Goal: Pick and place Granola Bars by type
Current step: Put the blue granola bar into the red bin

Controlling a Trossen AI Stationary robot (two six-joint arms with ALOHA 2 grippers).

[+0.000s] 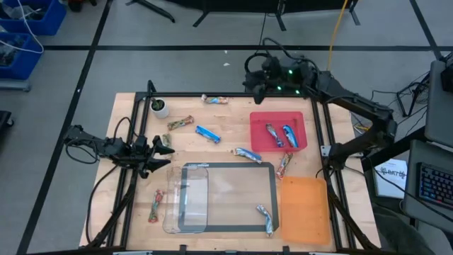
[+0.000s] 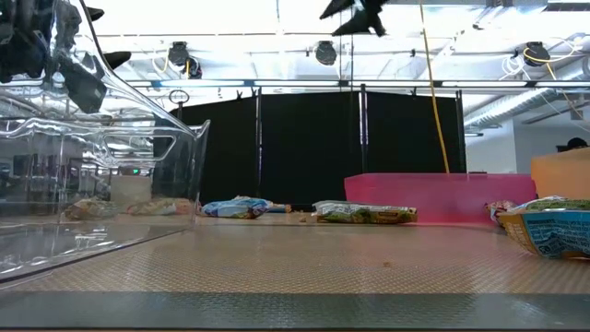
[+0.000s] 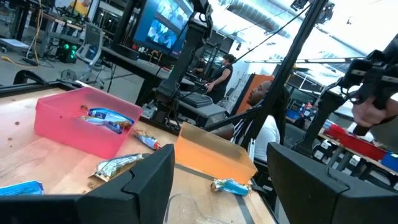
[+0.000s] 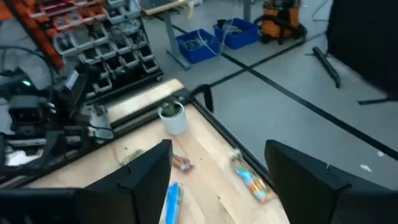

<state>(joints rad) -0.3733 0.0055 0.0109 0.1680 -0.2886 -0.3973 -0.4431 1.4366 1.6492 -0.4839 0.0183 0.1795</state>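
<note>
Several foil-wrapped granola bars lie flat on the wooden table: a blue one [image 1: 207, 133], a blue one [image 1: 246, 153], a tan one [image 1: 180, 122], one at the far edge [image 1: 216, 100], one by the red bin [image 1: 284, 164], one on the dark-framed mat [image 1: 265, 218] and a red one at the left [image 1: 156, 205]. Two bars [image 1: 279, 134] lie in the red bin [image 1: 258, 138]. My left gripper [image 1: 161, 152] [image 3: 221, 180] hovers open over the table's left side, pointing right. My right gripper [image 1: 256, 85] [image 4: 217, 180] is open, raised above the far edge.
A clear plastic container [image 1: 187, 198] stands on the dark-framed mat [image 1: 241, 227]. An orange bin [image 1: 305, 209] sits at the near right. A small white pot with a plant [image 1: 160, 107] stands at the far left corner. Black frame posts run along the table's sides.
</note>
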